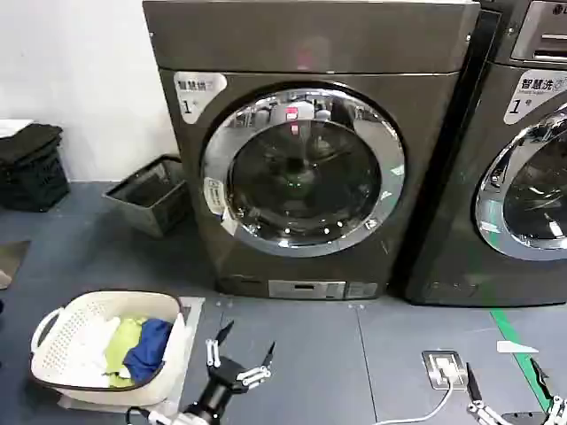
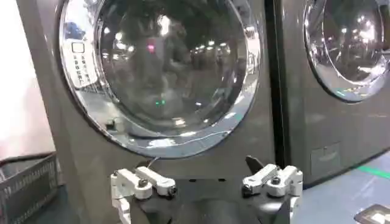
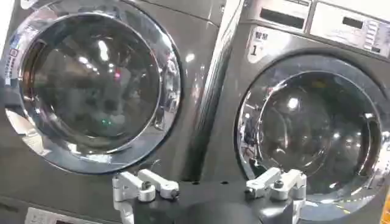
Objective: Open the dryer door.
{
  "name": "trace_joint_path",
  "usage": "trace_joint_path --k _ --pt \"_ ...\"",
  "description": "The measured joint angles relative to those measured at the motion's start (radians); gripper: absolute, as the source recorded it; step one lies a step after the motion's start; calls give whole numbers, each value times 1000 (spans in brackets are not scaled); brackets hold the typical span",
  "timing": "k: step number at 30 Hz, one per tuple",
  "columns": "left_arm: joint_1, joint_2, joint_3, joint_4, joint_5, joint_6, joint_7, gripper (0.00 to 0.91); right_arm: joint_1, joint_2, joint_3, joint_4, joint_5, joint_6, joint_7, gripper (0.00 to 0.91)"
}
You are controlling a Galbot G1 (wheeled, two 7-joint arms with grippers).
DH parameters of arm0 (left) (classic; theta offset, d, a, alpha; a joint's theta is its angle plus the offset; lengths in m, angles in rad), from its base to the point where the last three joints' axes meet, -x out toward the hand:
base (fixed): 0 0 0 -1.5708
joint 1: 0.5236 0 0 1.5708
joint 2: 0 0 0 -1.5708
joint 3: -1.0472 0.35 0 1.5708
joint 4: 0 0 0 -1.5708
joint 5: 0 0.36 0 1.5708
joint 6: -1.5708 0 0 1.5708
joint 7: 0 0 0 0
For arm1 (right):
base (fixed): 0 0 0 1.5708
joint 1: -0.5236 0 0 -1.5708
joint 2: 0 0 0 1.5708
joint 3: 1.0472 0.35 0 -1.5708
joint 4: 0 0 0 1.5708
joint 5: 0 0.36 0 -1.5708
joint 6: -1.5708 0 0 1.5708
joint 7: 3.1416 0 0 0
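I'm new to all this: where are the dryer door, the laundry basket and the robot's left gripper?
dryer door (image 1: 304, 168): head view, on the dark glass centre.
laundry basket (image 1: 53, 320): head view, on its cream rim.
left gripper (image 1: 239, 354): head view, midway between its open fingertips.

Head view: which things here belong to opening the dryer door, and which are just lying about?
Belongs to the job:
dryer door, shut
left gripper, open, low before the dryer
right gripper, open, low by the second machine

Lying about:
laundry basket with clothes
dark crate
second machine
floor socket
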Motion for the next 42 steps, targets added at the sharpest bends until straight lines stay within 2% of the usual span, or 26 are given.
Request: trace_joint_path --k 4,10,22,30,35,42 --pt "3 0 0 -5 0 1 1 907 21 -19 0 -3 -4 -36 -5 907" --pt "11 0 -1 -16 1 3 2 907 74 -67 -9 -2 21 -128 -17 907" --pt "24 3 -2 -42 0 9 5 907 256 -246 -61 2 129 -383 -38 907" --pt "35 7 -2 -52 1 9 6 907 411 -350 -149 -67 158 -432 -40 907" --pt "41 8 -2 -59 1 10 7 907 534 -431 -228 -123 212 -444 -36 907" --pt "48 5 -2 -70 6 10 6 907 720 -526 -371 -207 235 -454 -10 907"
